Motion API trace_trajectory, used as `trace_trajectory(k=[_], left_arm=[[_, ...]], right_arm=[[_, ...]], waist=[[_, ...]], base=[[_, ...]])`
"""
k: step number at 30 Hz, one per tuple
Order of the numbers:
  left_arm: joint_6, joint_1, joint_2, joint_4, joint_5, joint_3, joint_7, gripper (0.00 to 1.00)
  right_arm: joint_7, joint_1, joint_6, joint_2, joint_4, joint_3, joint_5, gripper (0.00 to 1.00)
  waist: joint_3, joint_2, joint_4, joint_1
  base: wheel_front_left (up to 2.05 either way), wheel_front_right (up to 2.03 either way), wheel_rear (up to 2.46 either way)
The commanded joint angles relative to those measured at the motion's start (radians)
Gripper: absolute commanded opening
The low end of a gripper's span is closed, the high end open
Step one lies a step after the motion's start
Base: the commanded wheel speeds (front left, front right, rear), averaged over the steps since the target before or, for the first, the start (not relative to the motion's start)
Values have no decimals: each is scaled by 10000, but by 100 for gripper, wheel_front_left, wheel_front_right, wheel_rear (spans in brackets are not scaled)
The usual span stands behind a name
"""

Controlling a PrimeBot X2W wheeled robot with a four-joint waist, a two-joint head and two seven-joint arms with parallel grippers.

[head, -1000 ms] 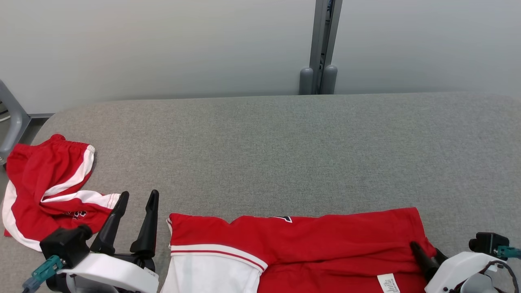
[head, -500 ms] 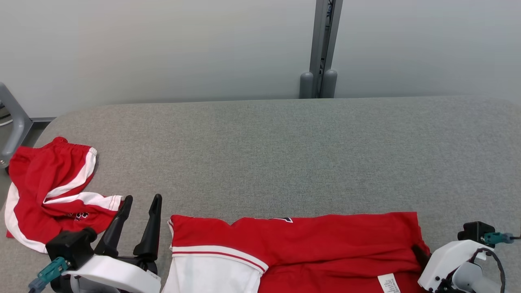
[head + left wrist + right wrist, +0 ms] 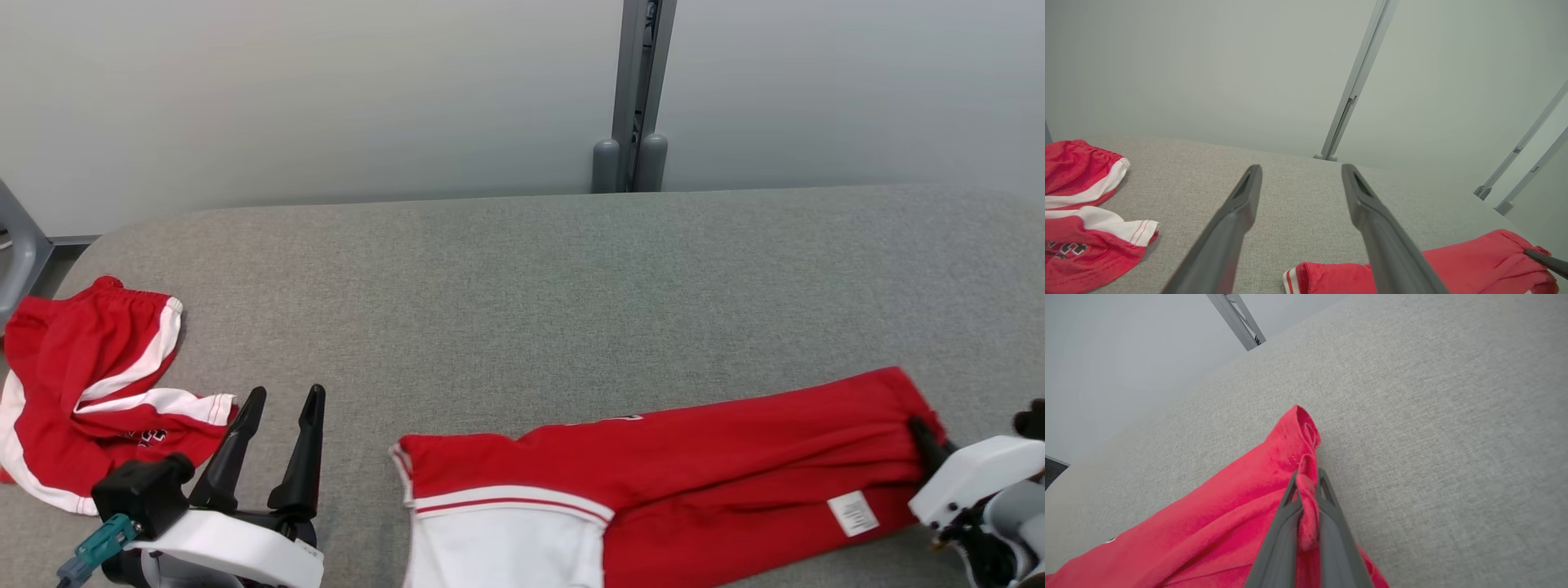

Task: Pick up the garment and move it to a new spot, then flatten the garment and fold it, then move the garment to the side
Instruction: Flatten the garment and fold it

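The grey woven tabletop (image 3: 522, 286) is stretching back to a pale wall. My right gripper (image 3: 927, 433), pinched tight on the hem of the folded red-and-white garment (image 3: 694, 469), has been dragging it from six toward four o'clock, so I'm judging the sideways move underway. The soft knit is bunching into ridges. My left gripper (image 3: 283, 398) is idling agape and empty at seven o'clock, beside the crumpled red shorts (image 3: 90, 384).

Crumpled red-and-white shorts (image 3: 90, 392) lie at the grey fabric table's (image 3: 522, 310) left edge. A grey post (image 3: 633, 90) stands against the pale wall (image 3: 326, 98) behind.
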Motion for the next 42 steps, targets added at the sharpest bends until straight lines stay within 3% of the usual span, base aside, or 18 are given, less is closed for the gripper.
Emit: trace_trajectory(k=[1, 6, 12, 20, 24, 29, 32, 39, 42], left_arm=[[-33, 78, 12, -42, 103, 75, -19, 100], [-61, 30, -43, -91, 153, 128, -17, 100], [-10, 165, -181, -167, 279, 358, -17, 100], [126, 486, -380, -341, 694, 985, -19, 100], [107, 650, -631, -410, 1043, 1277, -17, 100], [7, 774, -897, -318, 1577, 1484, -17, 100], [-102, 791, -1074, -210, 1808, 1413, -17, 100], [-354, 537, -1311, 191, 1965, 1232, -17, 100], [-408, 488, -1319, 347, 1971, 1211, -15, 100]], right_arm=[[-153, -152, -2, -282, 160, -112, -44, 0], [-464, -466, -1, -696, 453, -333, -217, 0], [-794, -466, -1, -864, -462, -428, -419, 0], [-933, 406, -1, -1004, -3481, -425, -1435, 0], [-399, 1135, -1, -902, -5364, -699, -2120, 0], [1000, 2135, -1, -15, -7381, -1021, -3086, 0], [1918, 2636, -1, 695, -7910, -1209, -3663, 0], [3129, 3165, 1, 2345, -7560, -1854, -4450, 0], [3369, 3222, -1, 2715, -7201, -2133, -4693, 0]], waist=[[32, 0, -39, 0], [104, 0, -73, 0], [-2, 0, 8, 0], [-281, 0, 239, 0], [-319, 0, 509, 0], [-294, 0, 984, 0], [-276, 0, 1331, 0], [-237, 0, 2226, 0], [-220, 0, 2514, 0]], base=[[0, 0, 0], [0, 0, 0], [0, 0, 0], [0, 0, 0], [0, 0, 0], [0, 0, 0], [0, 0, 0], [0, 0, 0], [0, 0, 0]])
